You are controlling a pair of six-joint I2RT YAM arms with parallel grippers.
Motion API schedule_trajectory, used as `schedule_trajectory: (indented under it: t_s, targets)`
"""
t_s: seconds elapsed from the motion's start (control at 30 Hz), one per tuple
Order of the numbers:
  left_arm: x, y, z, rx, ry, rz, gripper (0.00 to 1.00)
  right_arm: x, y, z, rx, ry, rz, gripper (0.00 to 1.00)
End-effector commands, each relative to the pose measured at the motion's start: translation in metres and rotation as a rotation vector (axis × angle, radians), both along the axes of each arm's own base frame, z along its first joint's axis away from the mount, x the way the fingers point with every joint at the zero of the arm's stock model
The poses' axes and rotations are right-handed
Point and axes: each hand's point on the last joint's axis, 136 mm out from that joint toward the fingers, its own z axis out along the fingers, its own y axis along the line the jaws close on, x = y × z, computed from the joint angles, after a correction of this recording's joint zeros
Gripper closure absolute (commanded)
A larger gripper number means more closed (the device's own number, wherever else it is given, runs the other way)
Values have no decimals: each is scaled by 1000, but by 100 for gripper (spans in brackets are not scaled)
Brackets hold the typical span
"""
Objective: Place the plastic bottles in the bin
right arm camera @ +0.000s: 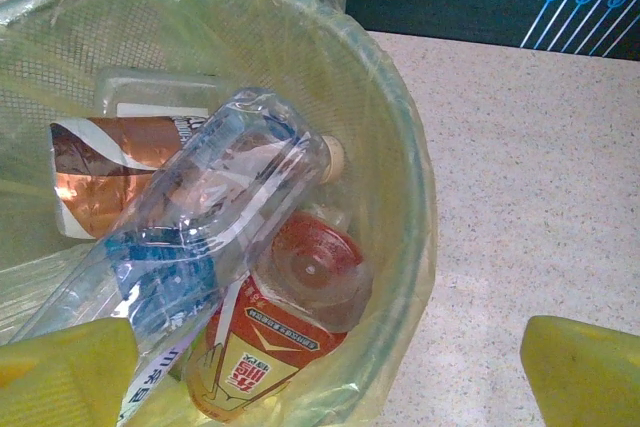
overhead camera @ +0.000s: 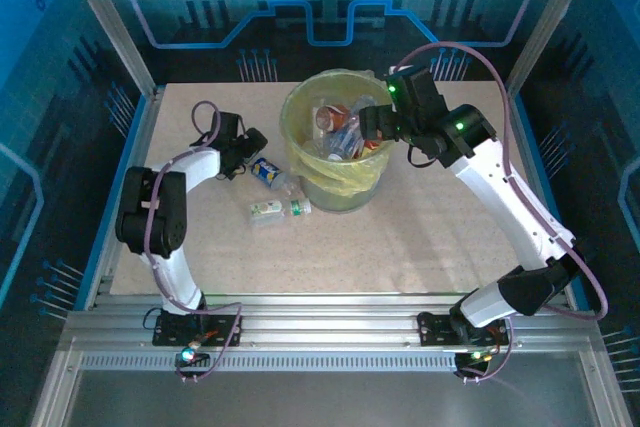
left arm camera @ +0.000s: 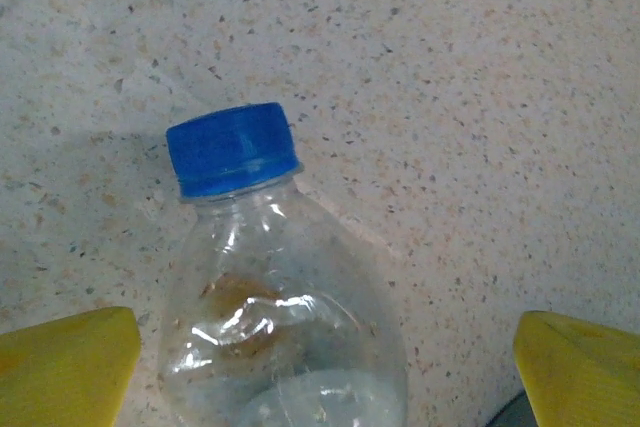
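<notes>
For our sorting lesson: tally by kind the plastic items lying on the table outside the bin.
Clear plastic bottle with blue label: 1
Small clear green-tinted bottle: 1
Total: 2

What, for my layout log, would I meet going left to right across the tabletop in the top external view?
Left gripper → blue-labelled bottle → bin. Left out for overlap: the green-labelled bottle, the right gripper.
</notes>
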Motion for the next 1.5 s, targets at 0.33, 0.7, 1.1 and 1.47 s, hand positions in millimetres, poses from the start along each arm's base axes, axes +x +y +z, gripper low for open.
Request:
schedule_trajectory:
  t_s: [0.33, 0.7, 1.1, 1.47]
  targets:
    - [10, -9, -23, -121, 33, 64, 17, 6, -10, -5, 18, 9, -49, 0]
    - [33, -5, -4, -144, -76, 95, 43, 4, -12, -2, 26, -3, -48, 0]
    - [57, 27, 127, 48, -465, 5, 51, -7, -20, 10, 69, -70, -52, 0]
    - [-8, 25, 314, 405, -832, -170, 52, -18, -28, 8, 129, -110, -80, 0]
